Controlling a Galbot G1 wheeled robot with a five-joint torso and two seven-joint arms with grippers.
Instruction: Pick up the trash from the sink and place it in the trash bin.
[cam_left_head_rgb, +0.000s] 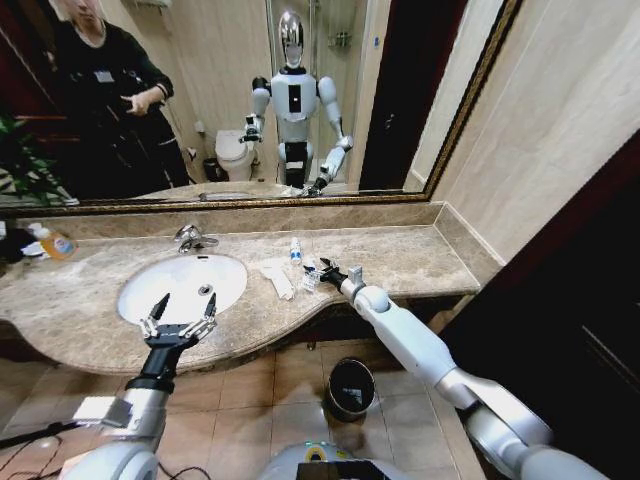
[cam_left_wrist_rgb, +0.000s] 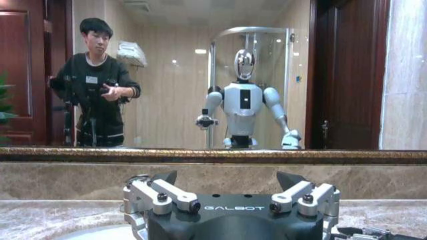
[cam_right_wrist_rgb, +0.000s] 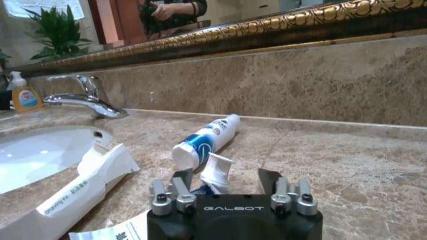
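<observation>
The white oval sink (cam_left_head_rgb: 150, 290) is set in the beige marble counter. The trash lies on the counter to the sink's right: a crumpled white paper sleeve (cam_left_head_rgb: 278, 278) (cam_right_wrist_rgb: 80, 187), a small blue-labelled bottle (cam_left_head_rgb: 296, 250) (cam_right_wrist_rgb: 203, 140) on its side, and a tiny white tube (cam_right_wrist_rgb: 217, 171). My right gripper (cam_left_head_rgb: 322, 271) (cam_right_wrist_rgb: 223, 175) is low over the counter and open, its fingers on either side of the tiny tube. Over the sink's front rim, my left gripper (cam_left_head_rgb: 186, 308) (cam_left_wrist_rgb: 227, 176) hangs open and holds nothing. The black trash bin (cam_left_head_rgb: 350, 388) stands on the floor below the counter.
A chrome faucet (cam_left_head_rgb: 190, 238) (cam_right_wrist_rgb: 83, 100) stands behind the basin. An orange soap bottle (cam_left_head_rgb: 55, 243) (cam_right_wrist_rgb: 25, 96) sits at the far left of the counter. A gold-framed mirror (cam_left_head_rgb: 250, 100) covers the wall behind, and the right wall is close by.
</observation>
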